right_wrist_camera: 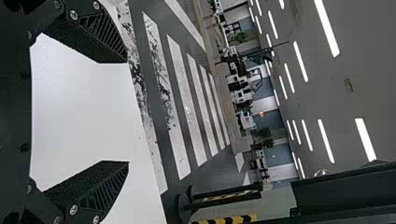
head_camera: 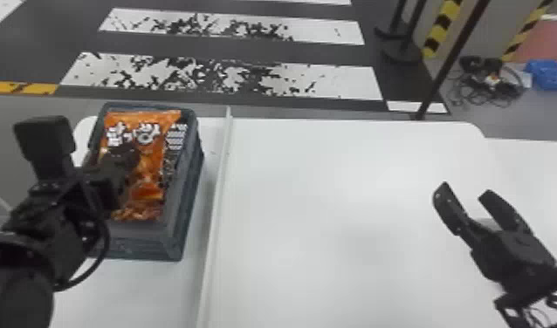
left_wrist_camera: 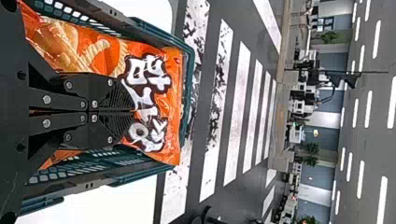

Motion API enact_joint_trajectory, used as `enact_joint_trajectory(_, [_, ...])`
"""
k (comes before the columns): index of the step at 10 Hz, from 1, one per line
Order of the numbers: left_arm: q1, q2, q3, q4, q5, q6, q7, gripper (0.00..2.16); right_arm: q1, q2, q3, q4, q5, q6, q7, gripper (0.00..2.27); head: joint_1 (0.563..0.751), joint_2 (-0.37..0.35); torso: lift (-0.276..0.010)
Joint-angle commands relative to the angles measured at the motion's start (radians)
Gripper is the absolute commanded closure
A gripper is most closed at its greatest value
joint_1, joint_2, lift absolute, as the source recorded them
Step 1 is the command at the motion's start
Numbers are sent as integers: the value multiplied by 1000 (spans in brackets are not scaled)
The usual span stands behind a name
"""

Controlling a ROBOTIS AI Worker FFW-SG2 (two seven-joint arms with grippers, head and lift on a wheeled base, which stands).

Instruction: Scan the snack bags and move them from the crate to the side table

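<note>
Left gripper [left_wrist_camera: 134,111]: fingers together over the bag's printed face; we cannot tell whether film is caught between them.
Snack bag [head_camera: 149,170]: beneath those fingers, lying in the crate [head_camera: 187,205].
Right gripper [head_camera: 465,191]: fingers apart, nothing between them, above the white surface [head_camera: 334,227].
Step in hand: we judge it to be taking hold of the bag. If no fold is held, we advise parting the fingers, gathering slack film without crushing the contents, then lifting straight past the rim.
Surface: a pale raised strip [head_camera: 219,187] runs between the two grippers' fingers.
Room: beyond the fingers, we note striped floor [head_camera: 334,80] and tangled cables [head_camera: 493,85].
</note>
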Motion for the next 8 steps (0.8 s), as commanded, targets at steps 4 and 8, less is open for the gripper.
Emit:
enact_joint_trajectory(4, [19,-2,-17,-53,-2,0,-9,1882,4,-1,-10,-10,-8,-2,2,161,695,-79,-87])
enact_joint_trajectory(8, [28,-11,-78,-125,-3,12,-15,1882,-1,-4,-21,-12,-24,-2,2,161,695,-116,-87])
